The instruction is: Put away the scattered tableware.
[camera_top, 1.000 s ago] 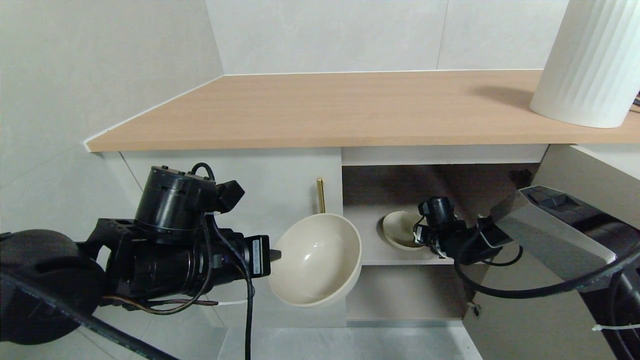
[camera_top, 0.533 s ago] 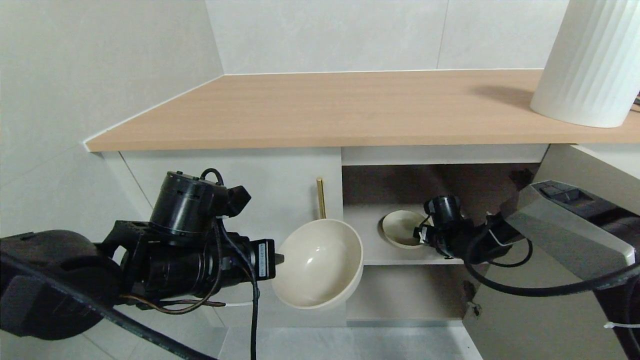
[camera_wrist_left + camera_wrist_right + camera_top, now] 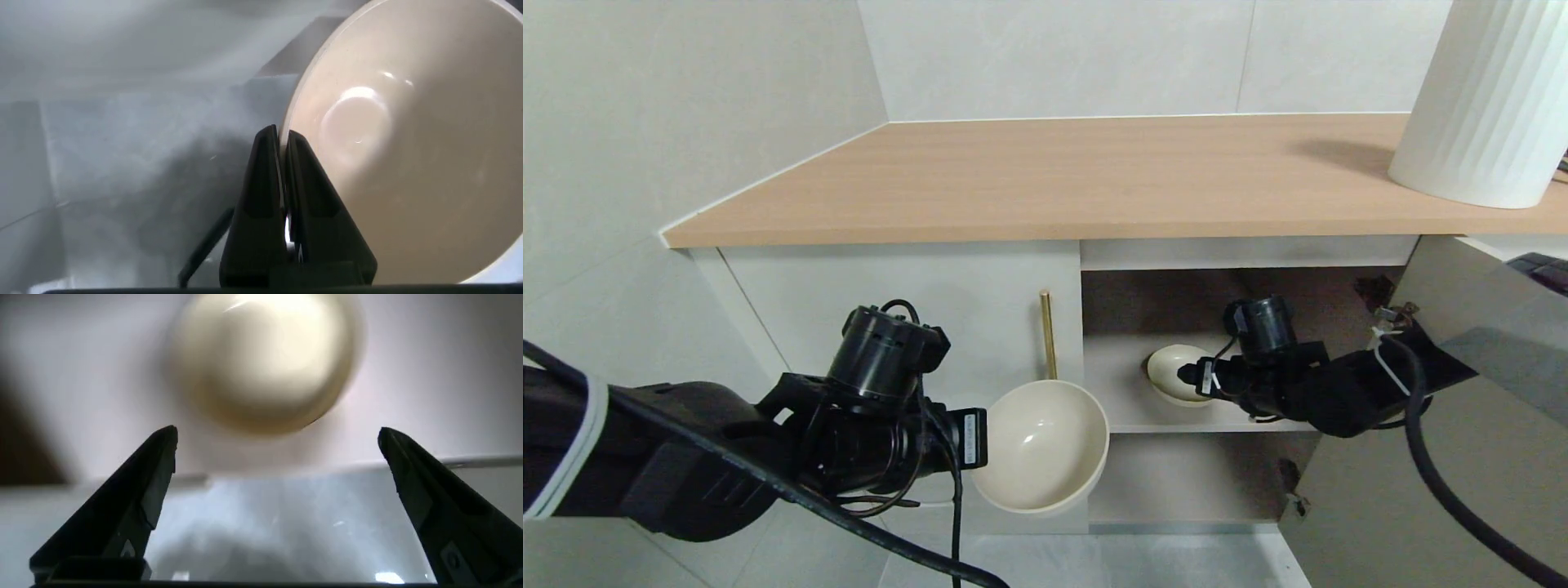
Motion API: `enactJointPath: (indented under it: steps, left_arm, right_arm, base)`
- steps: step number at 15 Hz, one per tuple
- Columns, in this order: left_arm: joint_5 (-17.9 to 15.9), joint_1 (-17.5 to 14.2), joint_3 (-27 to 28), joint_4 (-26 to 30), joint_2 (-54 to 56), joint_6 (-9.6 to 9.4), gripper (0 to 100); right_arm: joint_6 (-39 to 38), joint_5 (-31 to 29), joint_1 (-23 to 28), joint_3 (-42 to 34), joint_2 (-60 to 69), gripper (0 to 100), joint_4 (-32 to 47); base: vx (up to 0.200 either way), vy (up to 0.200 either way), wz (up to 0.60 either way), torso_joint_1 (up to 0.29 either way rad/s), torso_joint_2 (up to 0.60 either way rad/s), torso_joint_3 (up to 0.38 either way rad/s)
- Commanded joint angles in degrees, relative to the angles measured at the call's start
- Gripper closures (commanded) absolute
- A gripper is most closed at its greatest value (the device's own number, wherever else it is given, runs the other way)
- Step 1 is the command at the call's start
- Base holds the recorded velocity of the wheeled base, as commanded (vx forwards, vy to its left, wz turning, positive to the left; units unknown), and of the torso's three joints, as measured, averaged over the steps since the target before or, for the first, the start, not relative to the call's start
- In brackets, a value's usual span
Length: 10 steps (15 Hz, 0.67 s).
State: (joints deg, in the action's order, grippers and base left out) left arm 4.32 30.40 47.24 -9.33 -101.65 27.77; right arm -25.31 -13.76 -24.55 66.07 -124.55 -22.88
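A large cream bowl (image 3: 1041,445) hangs in front of the closed cabinet door, below the gold handle. My left gripper (image 3: 980,437) is shut on its near rim, and in the left wrist view the fingers (image 3: 270,163) pinch the edge of the bowl (image 3: 409,147). A small cream bowl (image 3: 1172,371) rests on the shelf (image 3: 1127,412) inside the open cabinet. My right gripper (image 3: 1196,380) stands open just in front of it, holding nothing. In the right wrist view the gripper (image 3: 276,439) has its fingers spread wide below the small bowl (image 3: 270,359).
A wooden countertop (image 3: 1094,180) runs above the cabinet, with a tall white ribbed vase (image 3: 1486,98) at its right end. The left door carries a gold handle (image 3: 1046,335). The right door (image 3: 1494,343) is swung open beside my right arm. Floor tiles lie below.
My left arm has sunk and shifted right with the large bowl. My right wrist has risen a little, its gripper opening in front of the small bowl, while the arm behind it swung right.
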Motion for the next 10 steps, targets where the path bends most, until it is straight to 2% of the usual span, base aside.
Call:
enactJointPath:
  steps: [1,4,6,10]
  left_arm:
    - [1.92,0.89,0.13,0.01,-3.74,0.44,100]
    - [5.35,2.29,0.66,-2.36,-7.08,1.94,100]
    - [7.11,3.0,0.75,-2.54,-8.75,2.02,100]
    - [7.29,5.28,0.49,-2.63,-8.66,1.85,100]
  right_arm:
    - [0.35,2.78,-3.75,-4.37,7.39,0,0.12]
    - [2.28,7.44,-7.97,-8.5,12.84,0,2.32]
    - [2.54,11.65,-10.34,-9.91,16.09,0,5.83]
    - [3.42,14.55,-14.38,-10.35,16.71,0,10.93]
  base:
    - [0.0,0.0,0.0,0.0,0.0,0.0]
    - [0.0,0.0,0.0,0.0,0.0,0.0]
    - [0.0,0.0,0.0,0.0,0.0,0.0]
    - [0.0,0.0,0.0,0.0,0.0,0.0]
